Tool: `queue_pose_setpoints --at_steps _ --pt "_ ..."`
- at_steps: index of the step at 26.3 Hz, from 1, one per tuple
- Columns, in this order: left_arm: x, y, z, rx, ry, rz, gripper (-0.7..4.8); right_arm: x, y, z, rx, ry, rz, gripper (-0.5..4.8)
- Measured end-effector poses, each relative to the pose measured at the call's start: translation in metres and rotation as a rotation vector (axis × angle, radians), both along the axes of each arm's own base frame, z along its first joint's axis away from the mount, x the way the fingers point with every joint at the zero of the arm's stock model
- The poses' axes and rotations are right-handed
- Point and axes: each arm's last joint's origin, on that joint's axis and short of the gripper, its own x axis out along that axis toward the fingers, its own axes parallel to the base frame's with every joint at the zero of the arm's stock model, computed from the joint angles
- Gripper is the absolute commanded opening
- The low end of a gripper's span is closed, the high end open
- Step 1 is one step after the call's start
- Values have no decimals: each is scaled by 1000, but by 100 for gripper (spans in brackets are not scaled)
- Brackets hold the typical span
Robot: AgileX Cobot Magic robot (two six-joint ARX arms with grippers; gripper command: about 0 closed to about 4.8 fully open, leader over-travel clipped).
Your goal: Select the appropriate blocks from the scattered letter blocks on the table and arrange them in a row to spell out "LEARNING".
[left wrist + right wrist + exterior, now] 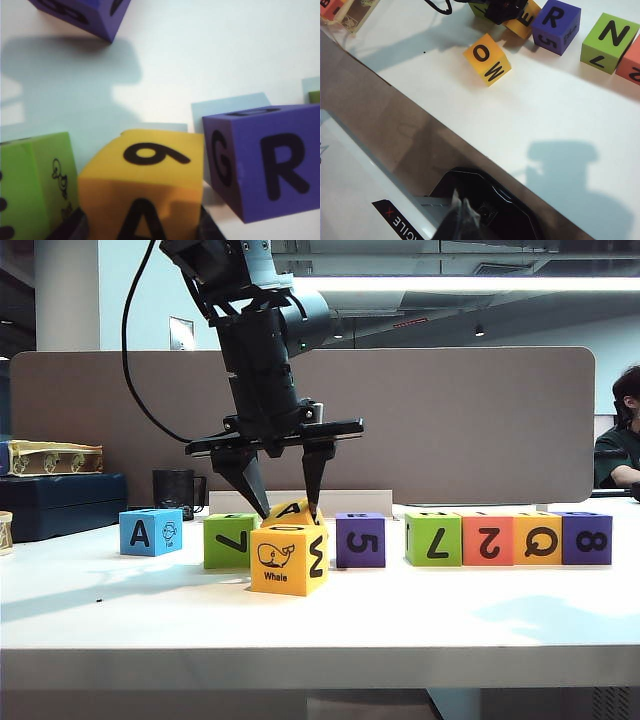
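Jaws of the left gripper (pixel 287 512) are pointing down and clamping a tilted yellow cube (pixel 142 182), one finger at each side, between the green cube (pixel 229 540) and the purple cube (pixel 360 539). The whale cube (pixel 288 558) is sitting just in front on the surface (pixel 400 610). The blue cube (pixel 150 531) is lying apart to the left. The right gripper (pixel 462 222) is hanging over the near edge; its jaws are shut.

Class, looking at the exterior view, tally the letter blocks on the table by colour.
Yellow blocks: 2, one in the left pincer
Green blocks: 2
Purple blocks: 2
Blue block: 1
Red-orange block: 1
Orange block: 1
Total: 9
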Motion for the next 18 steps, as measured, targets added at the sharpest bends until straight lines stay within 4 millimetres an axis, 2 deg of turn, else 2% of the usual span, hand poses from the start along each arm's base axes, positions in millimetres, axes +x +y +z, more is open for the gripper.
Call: queue_pose_setpoints --at_steps 3,6,18 --pt "1 -1 -1 -2 -4 0 247 0 0 0 0 0 0 -1" --pt "2 -1 -1 -5 -9 1 344 0 0 0 0 0 0 -1" --pt "4 -2 -1 -19 -28 0 344 -1 0 -1 -6 14 0 -1"
